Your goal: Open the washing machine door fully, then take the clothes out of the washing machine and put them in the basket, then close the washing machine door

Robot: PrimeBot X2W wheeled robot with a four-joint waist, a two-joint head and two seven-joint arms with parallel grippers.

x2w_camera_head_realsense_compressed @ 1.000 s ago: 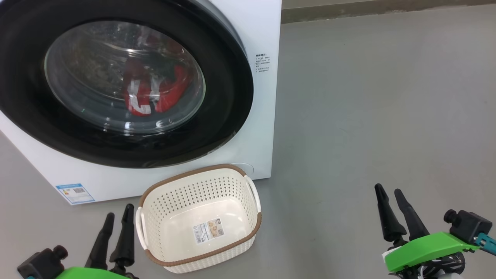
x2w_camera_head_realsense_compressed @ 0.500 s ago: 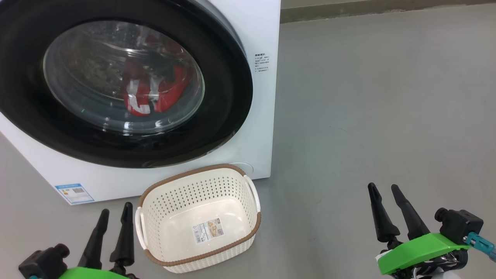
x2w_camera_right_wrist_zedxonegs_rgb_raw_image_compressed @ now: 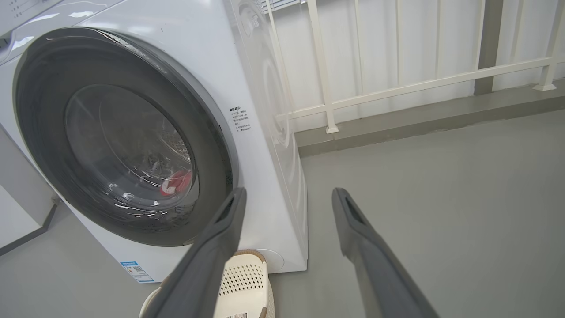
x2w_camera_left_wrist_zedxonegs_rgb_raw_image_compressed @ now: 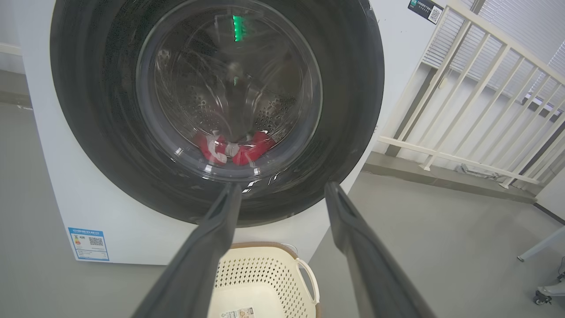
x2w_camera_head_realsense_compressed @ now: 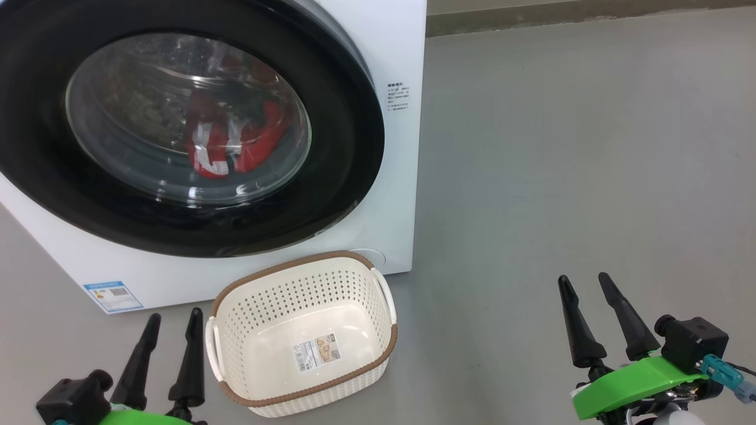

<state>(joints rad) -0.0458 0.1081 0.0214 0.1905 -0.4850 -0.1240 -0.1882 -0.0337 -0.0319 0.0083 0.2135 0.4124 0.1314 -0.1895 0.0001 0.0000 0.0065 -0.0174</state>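
The left gripper (x2w_camera_head_realsense_compressed: 175,314) and the right gripper (x2w_camera_head_realsense_compressed: 583,276) each had two long, tapering matte-black fingers (x2w_camera_head_realsense_compressed: 582,330) with pointed tips. Behind the fingers sat a bright green cover (x2w_camera_head_realsense_compressed: 632,381) and a boxy black module (x2w_camera_head_realsense_compressed: 691,342) with a round knob. A teal plug (x2w_camera_head_realsense_compressed: 717,367), perhaps a cable connector, jutted from the right module.

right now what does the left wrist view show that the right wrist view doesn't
Left wrist view: a green reflection, the side handle of the basket, and the open left pincer. Right wrist view: the white side panel of the washing machine, small printed text beside the washing machine door, and the open right pincer. Both: that door shut, red clothes inside, the basket, the blue label and a white railing.
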